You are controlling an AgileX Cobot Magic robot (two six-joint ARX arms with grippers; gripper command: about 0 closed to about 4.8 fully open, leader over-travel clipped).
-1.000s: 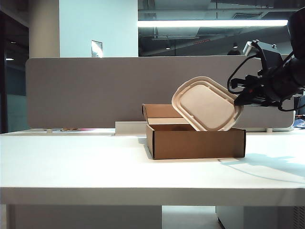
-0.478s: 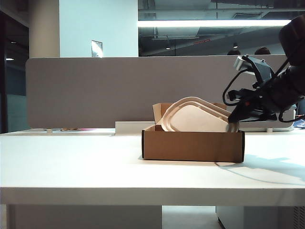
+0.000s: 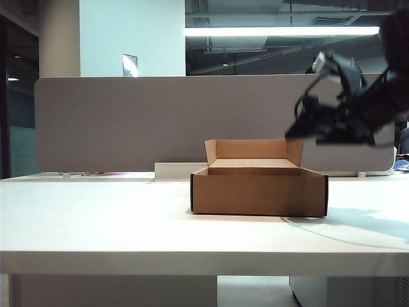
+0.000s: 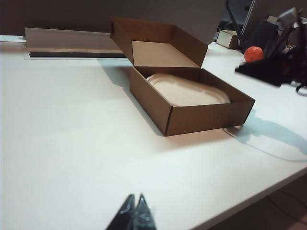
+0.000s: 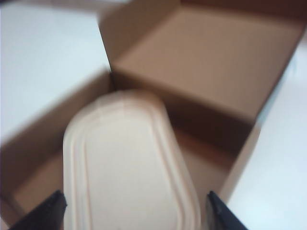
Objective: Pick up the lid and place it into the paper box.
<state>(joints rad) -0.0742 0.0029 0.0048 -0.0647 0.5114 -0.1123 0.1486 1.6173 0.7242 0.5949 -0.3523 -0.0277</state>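
Down goes the lid (image 4: 187,90) — a second ago it hung tilted above the paper box (image 3: 259,190) in the right end effector's (image 3: 300,131) grip, half a second ago it was sliding in at a slant, and now it has dropped out of the exterior view entirely, hidden behind the box's front wall. The left wrist view confirms it: beige lid lying flat on the box floor, inside the walls, with the upright flap standing at the far side. Over in the right wrist view the two dark fingertips (image 5: 53,207) stand wide apart at the lower corners of the frame, nothing between them, and the lid sits directly beneath, its long axis running away from the camera toward the flap. So the right end effector is open and empty, and in the exterior view it has lifted to the upper right of the frame, above and just right of the box's right end. The left end effector (image 4: 134,218) shows only as a pair of dark tips meeting at the bottom centre of its own view, holding nothing, well apart from the box on the bare white table (image 3: 96,217). By my reading the placing is done; what remains is a clean retreat, and the lid lies straight below the right arm, so pulling up and away to the right looks safest.
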